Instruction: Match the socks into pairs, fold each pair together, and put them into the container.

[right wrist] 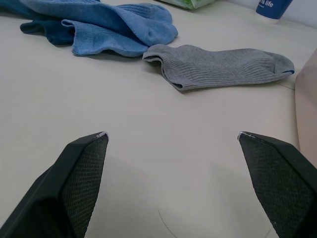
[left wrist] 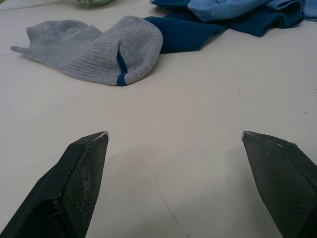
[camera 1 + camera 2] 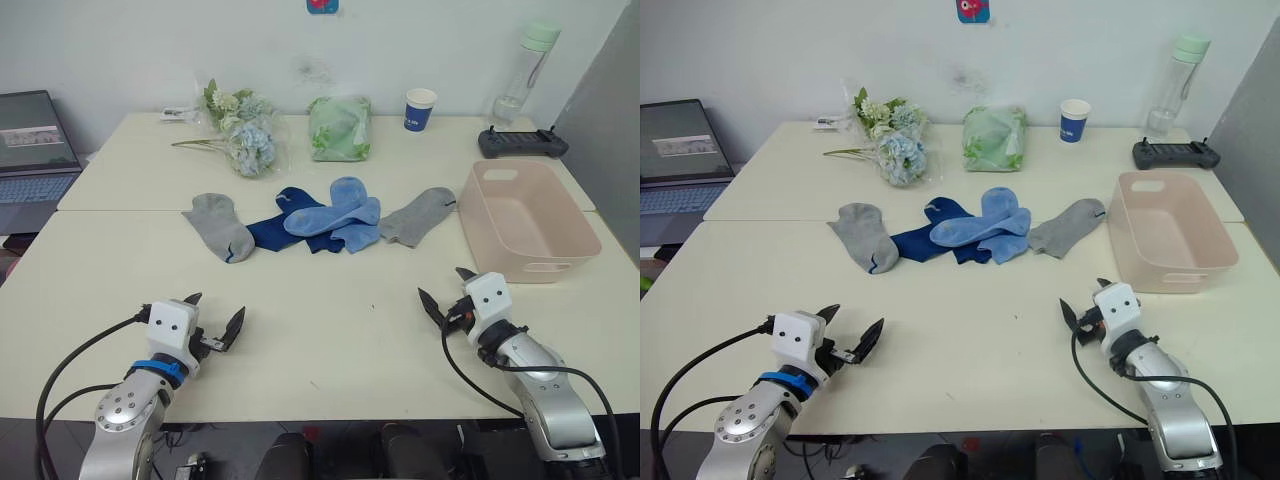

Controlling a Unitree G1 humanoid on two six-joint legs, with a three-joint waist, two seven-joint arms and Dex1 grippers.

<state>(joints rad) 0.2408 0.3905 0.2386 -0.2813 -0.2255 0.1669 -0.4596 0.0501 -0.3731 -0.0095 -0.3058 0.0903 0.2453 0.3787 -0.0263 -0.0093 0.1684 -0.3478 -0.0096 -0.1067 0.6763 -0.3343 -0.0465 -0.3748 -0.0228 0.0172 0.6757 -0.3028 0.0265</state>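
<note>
A cream bench is seen. Two grey ribbed socks are seen: the left grey sock is edged with a dark blue stripe, the right grey sock with a thin blue trim. The navy socks are overlaid by the light blue socks. The tub is coloured pale pink. At 12 o'clock, a blue-and-white paper cup and a green bundle are seen. Black mesh-patterned fingers are shown.
</note>
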